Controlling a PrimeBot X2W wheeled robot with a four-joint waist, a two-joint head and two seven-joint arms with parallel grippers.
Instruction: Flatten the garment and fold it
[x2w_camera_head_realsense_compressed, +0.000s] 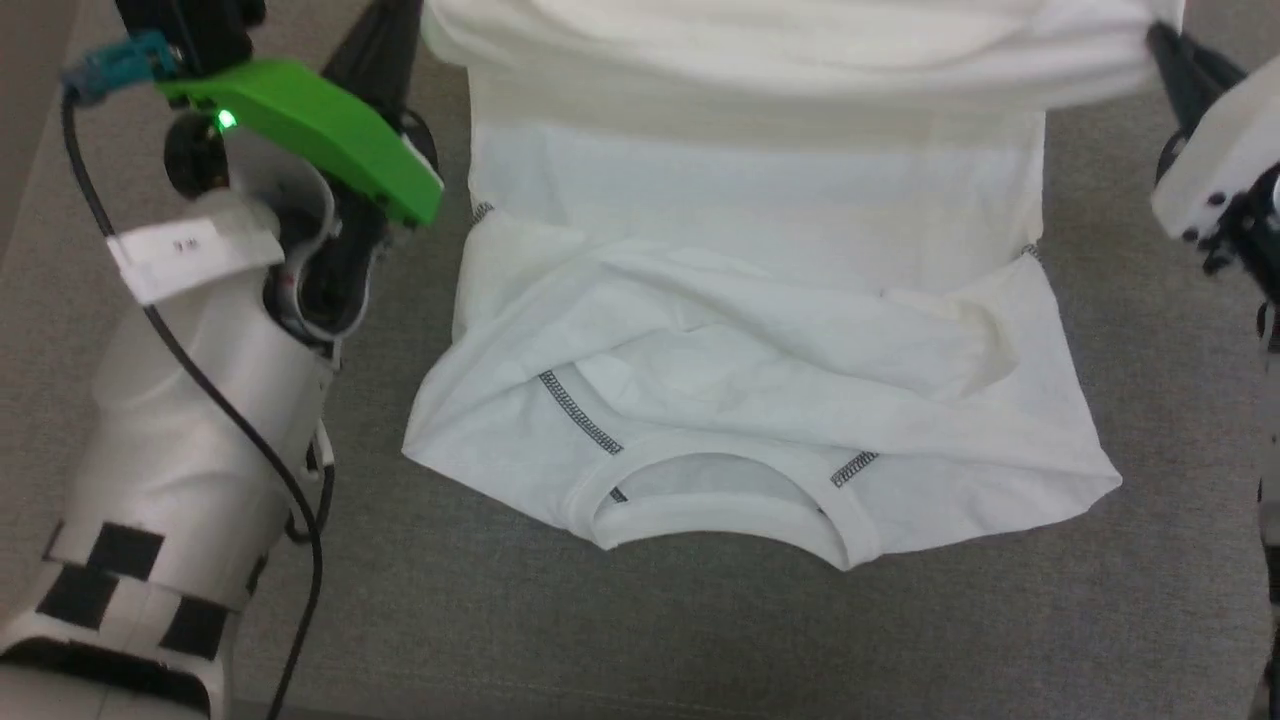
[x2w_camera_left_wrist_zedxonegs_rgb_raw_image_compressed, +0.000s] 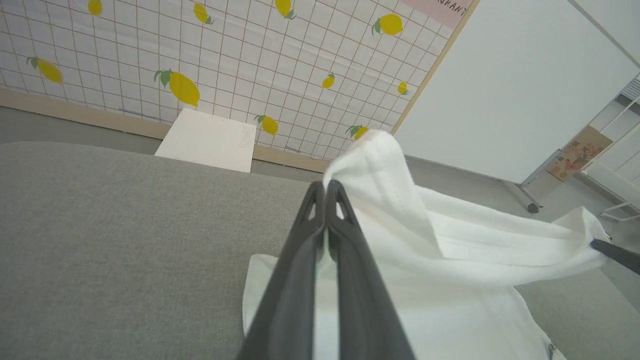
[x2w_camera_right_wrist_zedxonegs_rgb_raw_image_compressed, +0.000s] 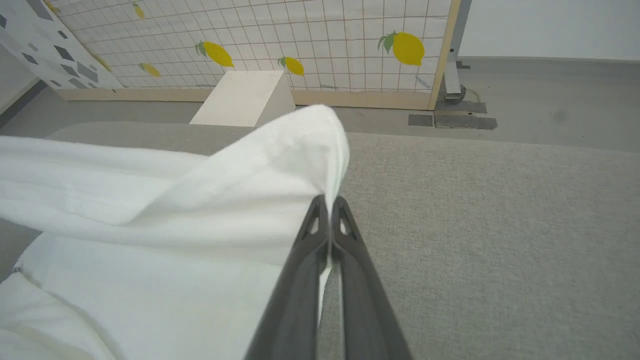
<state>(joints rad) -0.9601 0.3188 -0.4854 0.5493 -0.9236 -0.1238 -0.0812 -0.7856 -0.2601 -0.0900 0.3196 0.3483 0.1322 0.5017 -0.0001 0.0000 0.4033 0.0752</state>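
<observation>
Left gripper (x2w_camera_left_wrist_zedxonegs_rgb_raw_image_compressed: 326, 186), jaws pinched shut on one far corner of the white T-shirt (x2w_camera_head_realsense_compressed: 760, 400), which lies on a grey fabric surface (x2w_camera_head_realsense_compressed: 700, 640), collar nearest the robot. Right gripper (x2w_camera_right_wrist_zedxonegs_rgb_raw_image_compressed: 327, 200), jaws likewise shut on the opposite corner. The far edge hangs lifted between them, probably for folding toward the collar.

Only one scrap of lettering could be read: the capitals "RANT", cut off by the top edge, on a pink sign (x2w_camera_left_wrist_zedxonegs_rgb_raw_image_compressed: 440, 9) far beyond the left jaws and up to their right. A white tag (x2w_camera_head_realsense_compressed: 185, 245) on the forearm behind those jaws carried a small dark mark, too blurred to read. Faint grey marks on the white box (x2w_camera_left_wrist_zedxonegs_rgb_raw_image_compressed: 207, 140), past the jaws and to their left, were illegible too.
</observation>
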